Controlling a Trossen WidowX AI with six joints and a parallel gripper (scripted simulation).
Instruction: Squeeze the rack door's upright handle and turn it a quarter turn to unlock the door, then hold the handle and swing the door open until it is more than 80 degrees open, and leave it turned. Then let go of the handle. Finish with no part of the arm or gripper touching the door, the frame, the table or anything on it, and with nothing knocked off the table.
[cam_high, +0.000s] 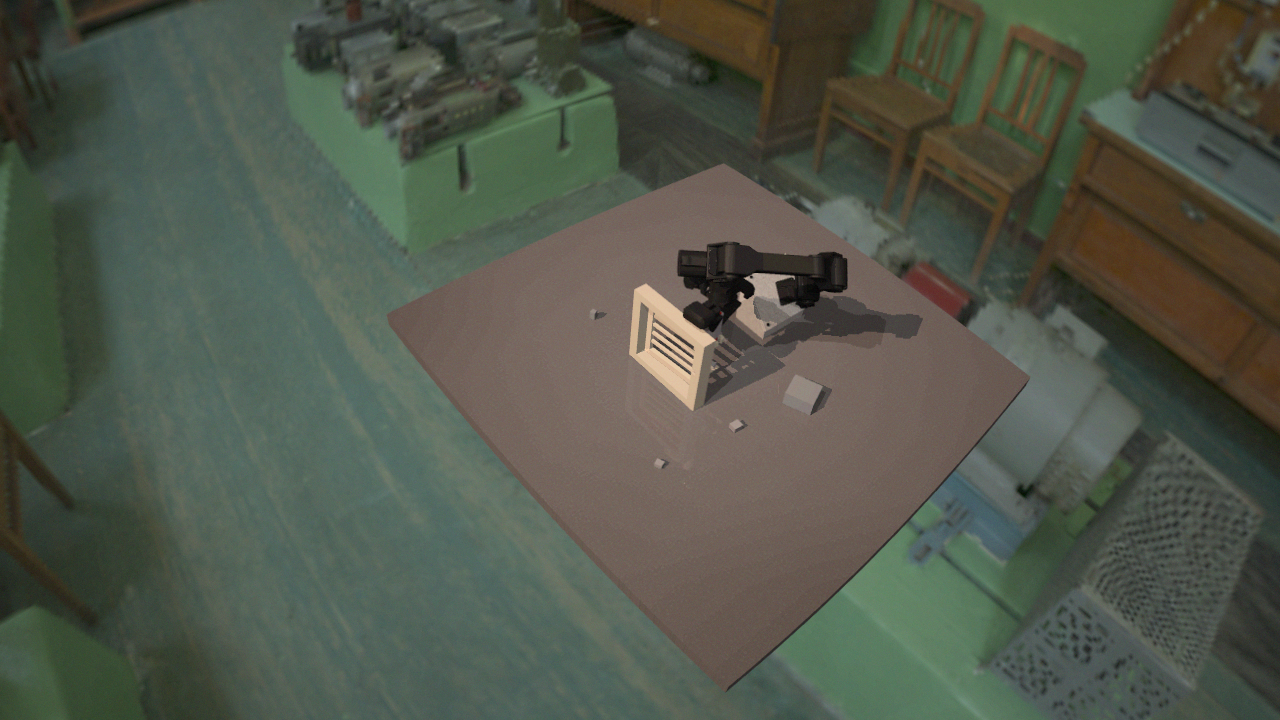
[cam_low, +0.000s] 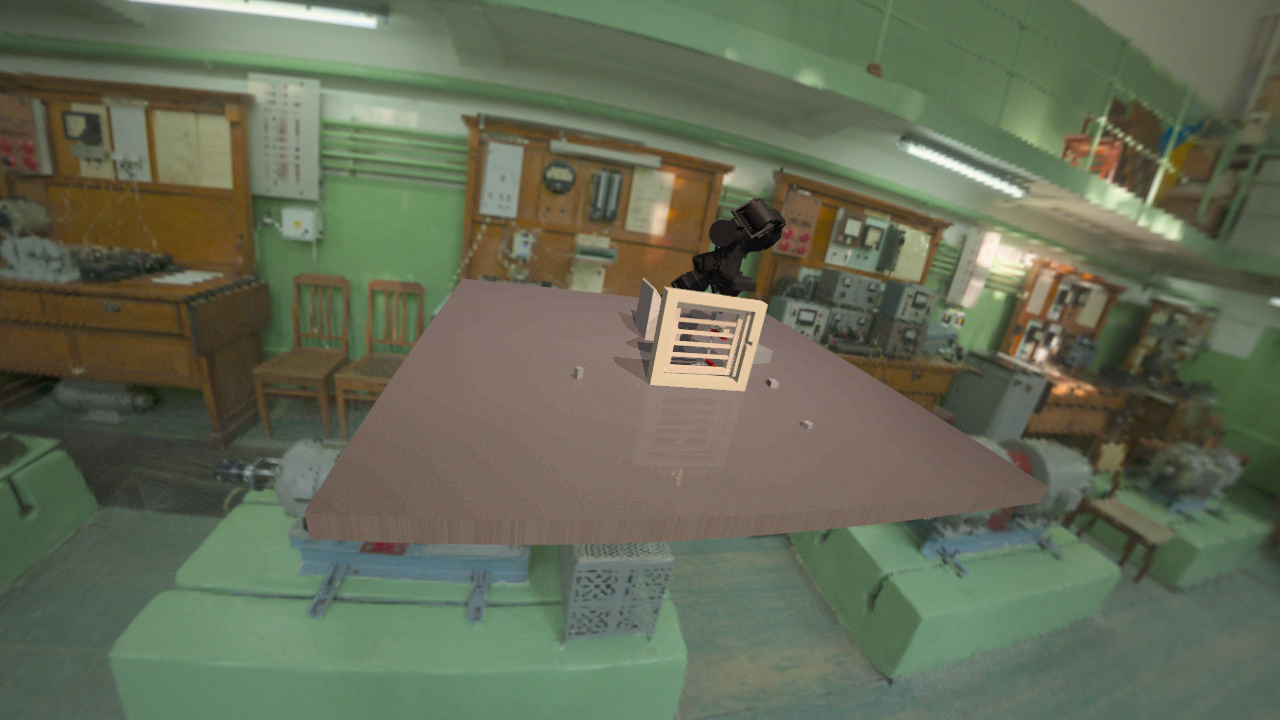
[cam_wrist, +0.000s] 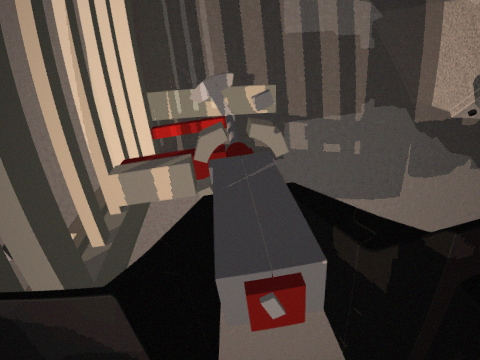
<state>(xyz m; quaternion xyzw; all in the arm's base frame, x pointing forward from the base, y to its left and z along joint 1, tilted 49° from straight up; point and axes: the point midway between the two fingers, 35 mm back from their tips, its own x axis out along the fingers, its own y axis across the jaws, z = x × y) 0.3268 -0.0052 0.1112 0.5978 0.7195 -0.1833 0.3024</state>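
The slatted door (cam_high: 673, 347) (cam_low: 707, 343) stands in the way on one side of the gripper (cam_wrist: 270, 250); above the table (cam_high: 572, 465) (cam_low: 501, 447), room opens on the side away from the slats. A grey block (cam_high: 804, 394) stands apart from the frame (cam_high: 640, 324) (cam_low: 659, 351).

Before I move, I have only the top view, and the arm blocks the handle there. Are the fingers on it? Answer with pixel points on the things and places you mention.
Observer: Yes. In the wrist view, the black fingers are closed on the handle's grey grip (cam_wrist: 257, 215), one on each side.
Operator: What is at its near end?
Observer: A red piece (cam_wrist: 255, 310) with a small pale insert (cam_wrist: 272, 306).
Operator: Anything through the wooden-toned frame (cam_high: 704, 380) (cam_low: 698, 383)?
Observer: The exterior view shows red parts (cam_low: 709, 363) behind the slats.
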